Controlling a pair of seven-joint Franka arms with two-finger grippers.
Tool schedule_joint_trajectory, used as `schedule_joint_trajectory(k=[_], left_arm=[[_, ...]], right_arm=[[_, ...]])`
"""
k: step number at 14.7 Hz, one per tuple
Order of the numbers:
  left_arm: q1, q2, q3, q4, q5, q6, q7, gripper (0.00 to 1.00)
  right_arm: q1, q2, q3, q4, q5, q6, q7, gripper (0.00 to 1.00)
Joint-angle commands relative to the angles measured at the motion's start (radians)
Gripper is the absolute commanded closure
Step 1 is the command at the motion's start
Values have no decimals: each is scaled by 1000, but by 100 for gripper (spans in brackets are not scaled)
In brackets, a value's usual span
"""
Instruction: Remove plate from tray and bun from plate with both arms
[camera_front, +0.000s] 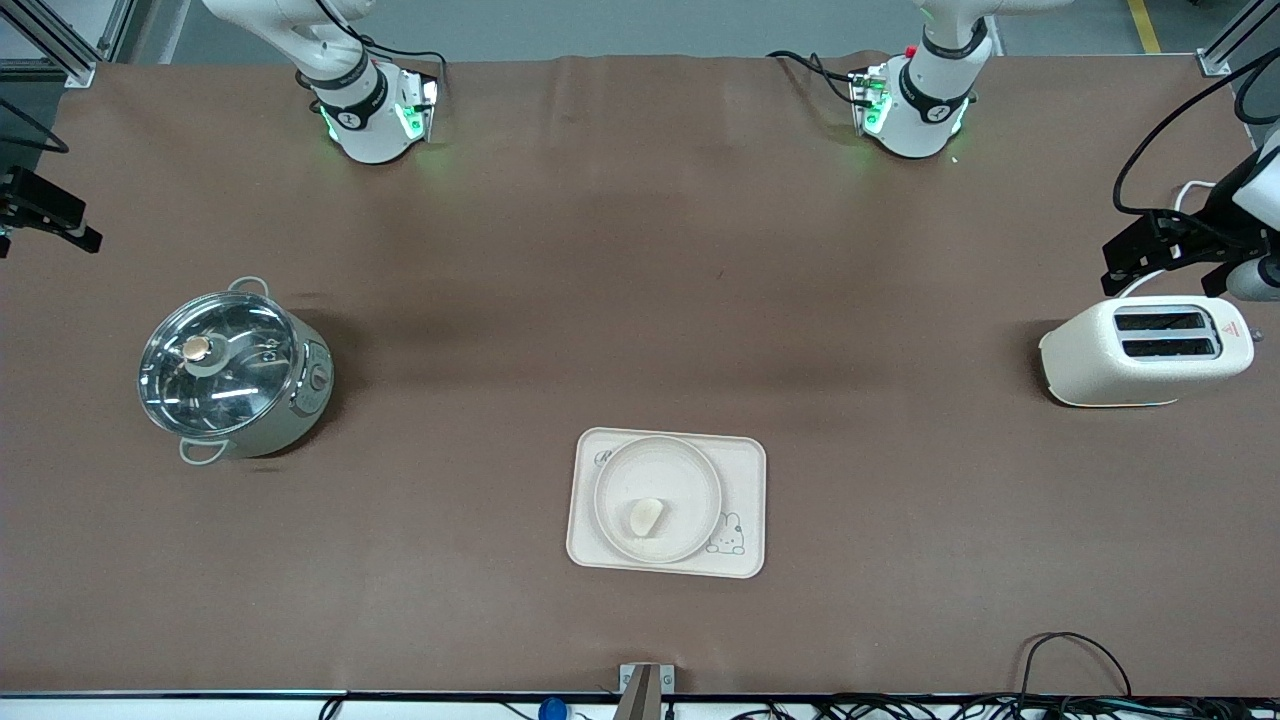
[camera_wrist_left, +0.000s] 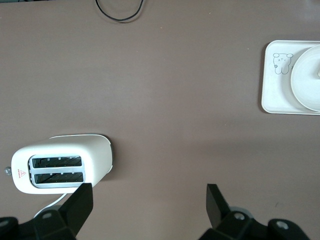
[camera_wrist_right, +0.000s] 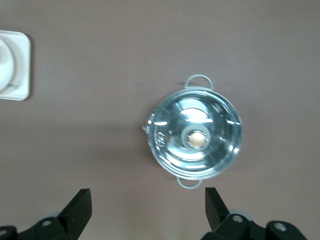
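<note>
On the plate (camera_front: 657, 497) the bun (camera_front: 646, 516) is lying, a little off centre toward the front camera's edge of the dish. That plate is sitting on the cream rabbit tray (camera_front: 745, 500), covering most of it toward the right arm's end and leaving the rabbit drawing (camera_front: 728, 535) showing at the corner toward the left arm's end.

Neither gripper is touching any of this. The left gripper (camera_wrist_left: 149, 200) is hovering high over the brown table (camera_front: 640, 300) at the left arm's end, its fingers (camera_wrist_left: 80, 202) spread wide and holding nothing. Just below it, the white two-slot toaster (camera_front: 1147, 352) is standing with its slots facing up, and in the left wrist view the tray and plate are showing only at the picture's edge, well apart from the fingers.

The right gripper (camera_wrist_right: 148, 202) is hanging over the table at the right arm's end, likewise released, its fingers (camera_wrist_right: 79, 206) wide apart and empty. Beneath it the electric pot (camera_front: 235, 370) is sitting with its glass lid (camera_front: 215, 360) on, the knob facing up and a handle at either side. The tray's corner is peeking in at the edge of the right wrist view, well apart from that gripper.

Both arms are up and away from the tray.
</note>
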Motion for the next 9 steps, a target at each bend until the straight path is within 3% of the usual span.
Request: schedule_joint_trajectory(k=[1, 9], left_arm=[[-11, 5, -8, 23, 9, -29, -36, 0], [3, 13, -12, 18, -3, -73, -29, 0]], right_arm=[[22, 49, 1, -10, 71, 71, 0, 0], [217, 404, 1, -10, 283, 465, 127, 0]])
